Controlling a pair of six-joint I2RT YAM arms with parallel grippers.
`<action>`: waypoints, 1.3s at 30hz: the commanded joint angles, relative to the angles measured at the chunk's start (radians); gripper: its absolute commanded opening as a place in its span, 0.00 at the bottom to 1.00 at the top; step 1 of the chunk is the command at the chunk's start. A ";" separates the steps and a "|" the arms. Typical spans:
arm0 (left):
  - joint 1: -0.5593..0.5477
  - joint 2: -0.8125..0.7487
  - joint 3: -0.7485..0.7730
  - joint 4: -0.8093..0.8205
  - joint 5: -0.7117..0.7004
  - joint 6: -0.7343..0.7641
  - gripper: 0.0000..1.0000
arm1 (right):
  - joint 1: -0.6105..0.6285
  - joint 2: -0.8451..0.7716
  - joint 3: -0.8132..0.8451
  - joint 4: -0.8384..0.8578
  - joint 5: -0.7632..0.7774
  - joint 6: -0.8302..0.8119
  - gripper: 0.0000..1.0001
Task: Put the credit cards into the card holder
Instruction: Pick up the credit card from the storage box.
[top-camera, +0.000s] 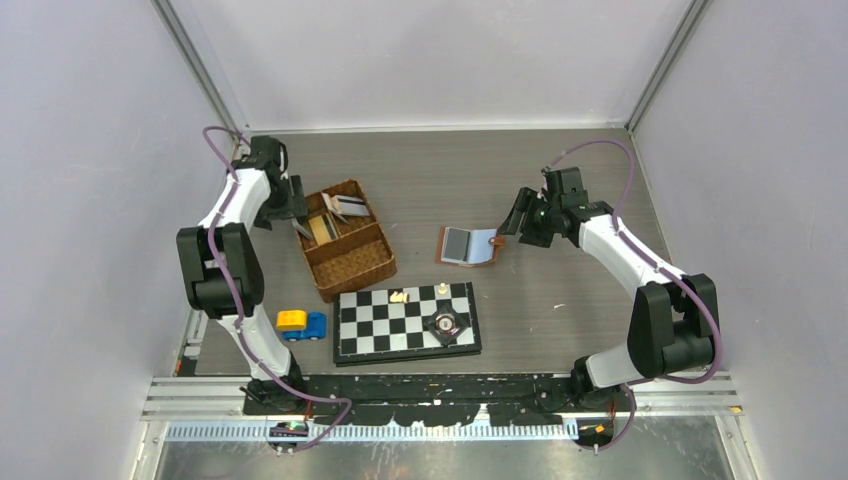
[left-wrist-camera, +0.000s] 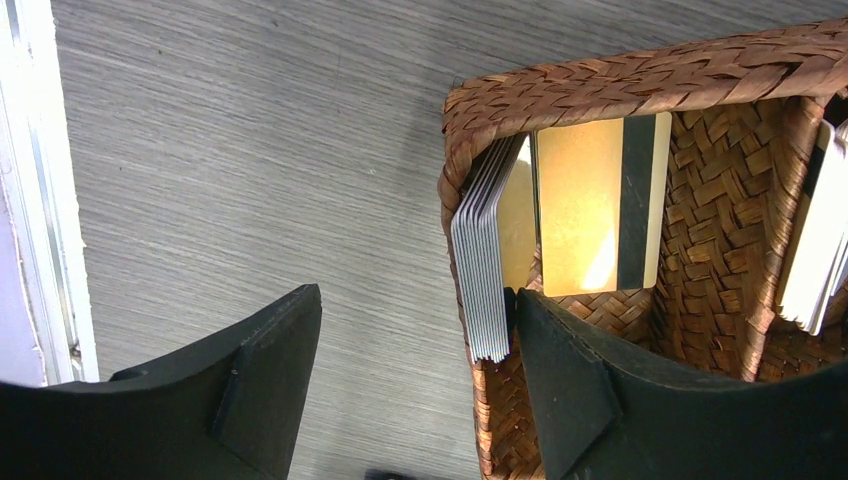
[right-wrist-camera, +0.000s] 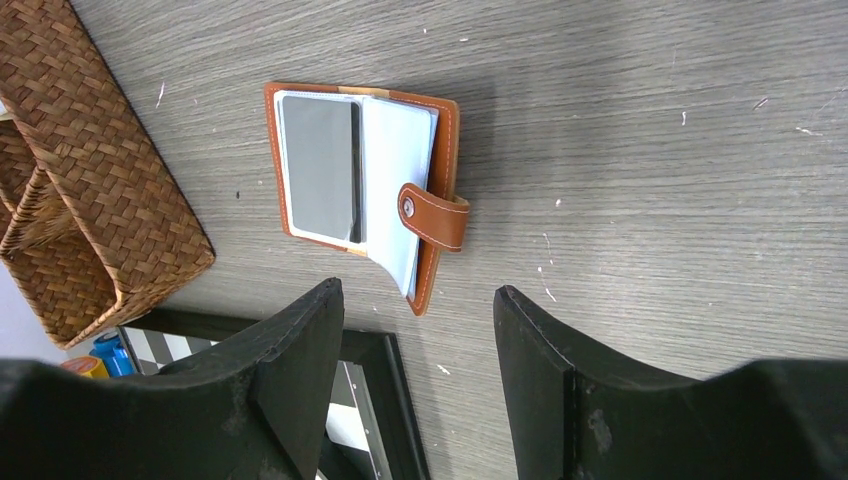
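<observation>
on the left, the left fingers (left-wrist-camera: 250, 390) stand spread, one outside the brown woven wicker basket (left-wrist-camera: 600, 90), one inside it, with the basket wall and a stack of thin pale grey credit cards (left-wrist-camera: 485, 260), standing on edge, between them. the cards look light, stiff and slick; i'd pinch one by its flat faces near the top. further right the small tan leather card holder (right-wrist-camera: 395, 170) lies open on the grey table (right-wrist-camera: 650, 150), right fingers (right-wrist-camera: 290, 370) spread and empty near it.
</observation>
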 joint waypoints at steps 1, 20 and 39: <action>0.016 -0.047 0.025 -0.033 -0.054 0.021 0.72 | -0.005 -0.032 0.007 0.029 -0.010 -0.012 0.61; 0.016 -0.101 0.005 -0.019 -0.015 0.010 0.45 | -0.006 -0.009 0.008 0.030 -0.032 -0.003 0.61; 0.019 -0.033 0.009 -0.016 0.091 -0.023 0.31 | -0.006 -0.007 0.000 0.037 -0.047 -0.004 0.60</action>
